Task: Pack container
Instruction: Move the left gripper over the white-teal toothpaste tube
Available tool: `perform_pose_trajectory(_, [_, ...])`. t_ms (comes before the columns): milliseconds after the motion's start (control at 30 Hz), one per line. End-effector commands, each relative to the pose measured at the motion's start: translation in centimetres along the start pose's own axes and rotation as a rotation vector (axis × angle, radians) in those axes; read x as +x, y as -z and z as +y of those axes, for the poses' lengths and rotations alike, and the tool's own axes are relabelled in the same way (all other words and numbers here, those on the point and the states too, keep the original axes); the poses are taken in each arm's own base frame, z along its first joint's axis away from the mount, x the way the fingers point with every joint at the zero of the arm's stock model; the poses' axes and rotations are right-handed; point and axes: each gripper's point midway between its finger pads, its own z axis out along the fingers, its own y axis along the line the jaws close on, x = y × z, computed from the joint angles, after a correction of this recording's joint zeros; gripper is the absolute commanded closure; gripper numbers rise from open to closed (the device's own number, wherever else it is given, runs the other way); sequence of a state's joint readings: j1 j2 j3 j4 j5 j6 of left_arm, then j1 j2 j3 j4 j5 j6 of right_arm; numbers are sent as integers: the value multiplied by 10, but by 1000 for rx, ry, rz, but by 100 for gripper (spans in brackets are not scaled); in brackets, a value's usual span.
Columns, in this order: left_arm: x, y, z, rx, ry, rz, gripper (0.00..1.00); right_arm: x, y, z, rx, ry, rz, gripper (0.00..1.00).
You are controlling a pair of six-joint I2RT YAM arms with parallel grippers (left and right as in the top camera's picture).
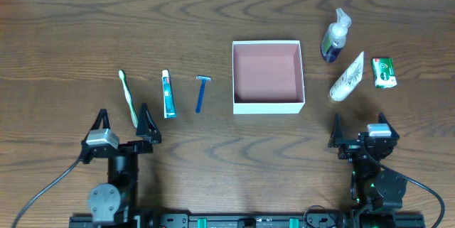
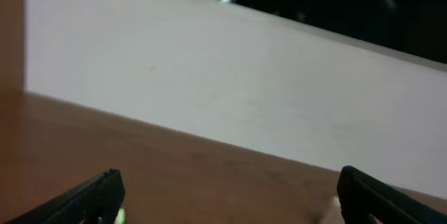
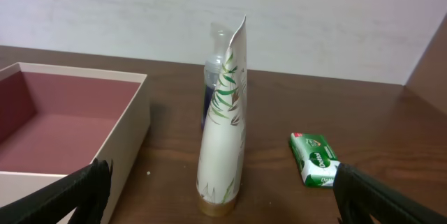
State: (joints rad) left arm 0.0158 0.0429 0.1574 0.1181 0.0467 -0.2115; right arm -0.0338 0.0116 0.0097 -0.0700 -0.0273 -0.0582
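The container, a square white box with a dusty pink inside, sits at the table's middle and holds nothing; its corner shows in the right wrist view. Left of it lie a blue razor, a toothpaste tube and a green toothbrush. Right of it are a white leaf-print tube, a pump bottle and a green soap bar. My left gripper is open and empty below the toothbrush. My right gripper is open and empty below the white tube.
A pale wall rises behind the table's far edge. Dark cables run from both arm bases at the near edge.
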Motion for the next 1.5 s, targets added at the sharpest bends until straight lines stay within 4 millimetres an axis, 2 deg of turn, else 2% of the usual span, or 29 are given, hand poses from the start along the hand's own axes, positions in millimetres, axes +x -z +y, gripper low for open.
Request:
perform_pose_trajectory(0, [-47, 3, -32, 109, -76, -8, 2, 1, 0, 4, -14, -12, 0, 1])
perform_pose_trajectory(100, [-69, -4, -49, 152, -161, 67, 2, 1, 0, 4, -14, -12, 0, 1])
perform_pose_trajectory(200, [-83, -23, -63, 190, -207, 207, 2, 1, 0, 4, -14, -12, 0, 1])
perform_pose_trajectory(333, [-81, -52, -74, 213, -175, 464, 2, 1, 0, 4, -14, -12, 0, 1])
perform_pose_trajectory(467, [-60, -80, -68, 151, -128, 768, 2, 1, 0, 4, -14, -12, 0, 1])
perform_pose_trajectory(667, [-32, -123, -61, 82, -56, 1033, 2, 1, 0, 4, -14, -12, 0, 1])
perform_pose_trajectory(767, [-7, -137, -54, 25, 11, 1148, 2, 1, 0, 4, -14, -12, 0, 1])
perform_pose_trajectory(933, [46, -134, -38, -127, 163, 1350, 2, 1, 0, 4, -14, -12, 0, 1])
perform_pose_trajectory(1067, [74, -125, -14, -343, 219, 1445, 2, 1, 0, 4, -14, -12, 0, 1])
perform_pose_trajectory(1200, [89, -131, -6, -363, 203, 1463, 2, 1, 0, 4, -14, -12, 0, 1])
perform_pose_trajectory(1333, [96, -139, -4, -356, 200, 1453, 2, 1, 0, 4, -14, -12, 0, 1])
perform_pose_trajectory(1400, [97, -142, -4, -309, 147, 1455, 2, 1, 0, 4, -14, -12, 0, 1])
perform_pose_trajectory(1467, [102, -139, 7, -324, 69, 1475, 2, 1, 0, 4, -14, -12, 0, 1])
